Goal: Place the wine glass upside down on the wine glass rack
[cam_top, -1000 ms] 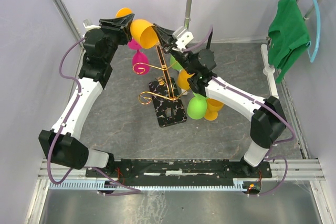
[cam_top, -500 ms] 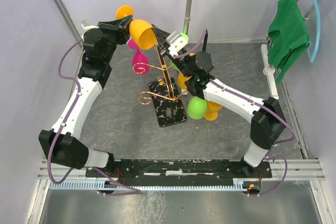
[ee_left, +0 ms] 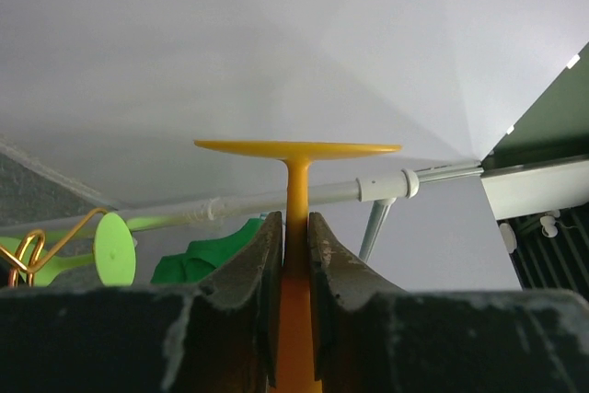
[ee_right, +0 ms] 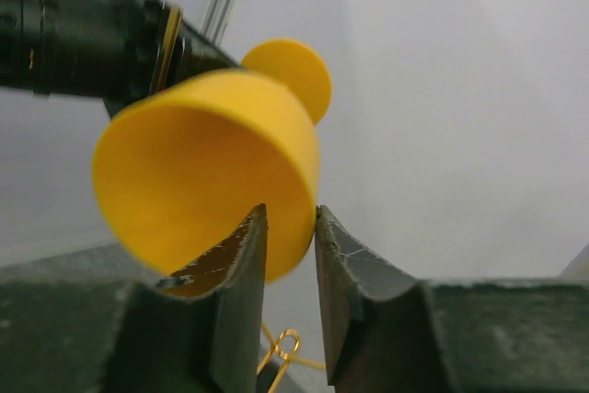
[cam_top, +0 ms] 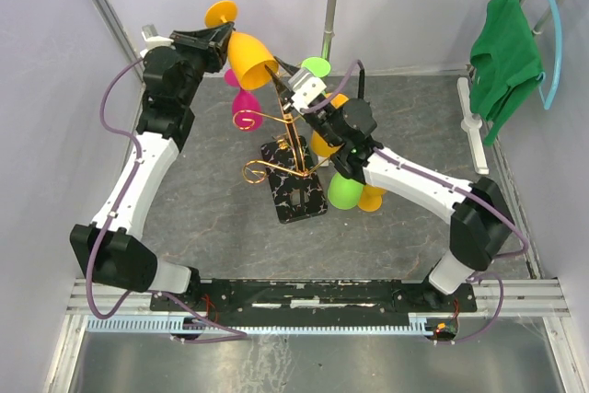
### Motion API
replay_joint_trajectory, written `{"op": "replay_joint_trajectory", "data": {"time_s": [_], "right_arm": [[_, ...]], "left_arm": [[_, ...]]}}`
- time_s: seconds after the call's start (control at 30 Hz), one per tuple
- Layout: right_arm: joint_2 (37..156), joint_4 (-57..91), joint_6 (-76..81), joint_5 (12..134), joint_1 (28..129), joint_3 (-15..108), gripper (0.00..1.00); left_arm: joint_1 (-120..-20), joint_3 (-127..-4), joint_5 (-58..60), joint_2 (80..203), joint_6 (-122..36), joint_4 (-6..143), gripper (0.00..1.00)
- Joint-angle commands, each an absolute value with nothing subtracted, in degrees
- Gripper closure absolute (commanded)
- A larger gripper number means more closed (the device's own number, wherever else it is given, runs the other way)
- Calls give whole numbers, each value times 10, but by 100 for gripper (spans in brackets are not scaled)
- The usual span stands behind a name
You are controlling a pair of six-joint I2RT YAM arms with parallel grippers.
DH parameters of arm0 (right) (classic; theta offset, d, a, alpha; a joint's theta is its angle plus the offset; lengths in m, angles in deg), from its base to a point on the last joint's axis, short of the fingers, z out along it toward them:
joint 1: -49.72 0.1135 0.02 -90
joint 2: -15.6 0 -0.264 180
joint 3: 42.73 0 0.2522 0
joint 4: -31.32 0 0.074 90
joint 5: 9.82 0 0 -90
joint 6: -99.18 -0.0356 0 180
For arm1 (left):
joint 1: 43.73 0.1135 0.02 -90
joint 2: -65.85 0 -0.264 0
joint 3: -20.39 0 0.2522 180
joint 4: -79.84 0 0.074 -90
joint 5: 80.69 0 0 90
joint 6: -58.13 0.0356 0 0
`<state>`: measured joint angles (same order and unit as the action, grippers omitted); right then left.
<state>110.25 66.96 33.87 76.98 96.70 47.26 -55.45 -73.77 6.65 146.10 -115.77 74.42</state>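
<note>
left jaws now pinching the wine glass (cam_top: 250, 57) stem, right jaws just eased slightly spread round its rim; glass held tilted up by the wine glass rack (cam_top: 293, 140) top; handover looks done, hanging next

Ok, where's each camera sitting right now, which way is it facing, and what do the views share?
Top external: fixed above and behind the bases, looking down at the table; both arms and the gold rack show.
Left wrist: looks up along the left claw, clamped on the orange wine glass stem.
Right wrist: looks up past the right claw, slightly open, into the glass's bowl.
Shared: all three show that glass.
</note>
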Motion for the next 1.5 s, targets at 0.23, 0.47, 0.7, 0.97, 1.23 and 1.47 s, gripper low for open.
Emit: {"op": "replay_joint_trajectory", "data": {"time_s": [0.23,0.47,0.7,0.97,1.23,1.47], "right_arm": [[957,560,381,849,972,376,41],[920,382,384,938,971,430,34],[918,244,376,1009,965,511,28],[923,224,362,1016,956,517,28],[921,222,353,1011,954,507,28],[916,222,354,1007,953,497,28]], "left_arm": [[-473,-775,49,1437,-1044,856,97],[-468,-758,15,1386,-786,848,97],[-468,-656,22,1261,-521,781,97],[-468,-474,31,1134,-380,791,97],[-468,-337,-33,1061,-416,856,97],[-469,-225,-136,1050,-454,998,97]]}}
